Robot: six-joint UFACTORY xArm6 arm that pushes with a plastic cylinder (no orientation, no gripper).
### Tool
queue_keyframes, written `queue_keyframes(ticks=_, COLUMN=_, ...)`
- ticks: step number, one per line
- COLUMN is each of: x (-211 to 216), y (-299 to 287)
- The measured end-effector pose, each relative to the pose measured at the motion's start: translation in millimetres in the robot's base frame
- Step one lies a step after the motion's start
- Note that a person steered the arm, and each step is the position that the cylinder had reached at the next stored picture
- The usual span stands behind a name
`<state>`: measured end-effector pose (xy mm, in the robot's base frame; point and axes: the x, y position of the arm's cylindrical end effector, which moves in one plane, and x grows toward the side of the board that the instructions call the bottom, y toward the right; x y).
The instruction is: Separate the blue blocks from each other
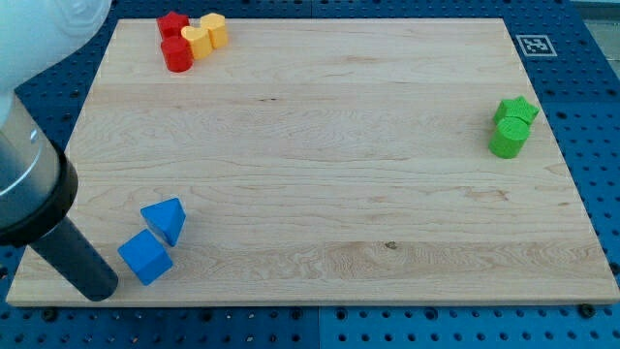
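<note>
Two blue blocks sit near the view's bottom left of the wooden board (pixel 320 174). A blue triangular block (pixel 165 219) lies just above and right of a blue cube (pixel 145 257); they touch at a corner. My tip (pixel 98 288) is at the lower end of the dark rod, just left of the blue cube, a small gap apart from it.
A red block (pixel 173 23) and a red cylinder (pixel 177 55) cluster with two yellow blocks (pixel 197 40) (pixel 214 30) at the view's top left. A green star block (pixel 516 111) and a green cylinder (pixel 508 139) sit at the right edge. A marker tag (pixel 535 45) lies off the board's top right.
</note>
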<state>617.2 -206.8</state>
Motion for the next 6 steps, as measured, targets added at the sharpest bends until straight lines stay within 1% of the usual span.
queue_keyframes(ticks=1, x=1, y=0)
queue_keyframes(ticks=2, x=1, y=40)
queue_keyframes(ticks=3, x=-28, y=79)
queue_keyframes(ticks=4, x=-82, y=82)
queue_keyframes(ticks=5, x=-57, y=88)
queue_keyframes(ticks=6, x=-6, y=84)
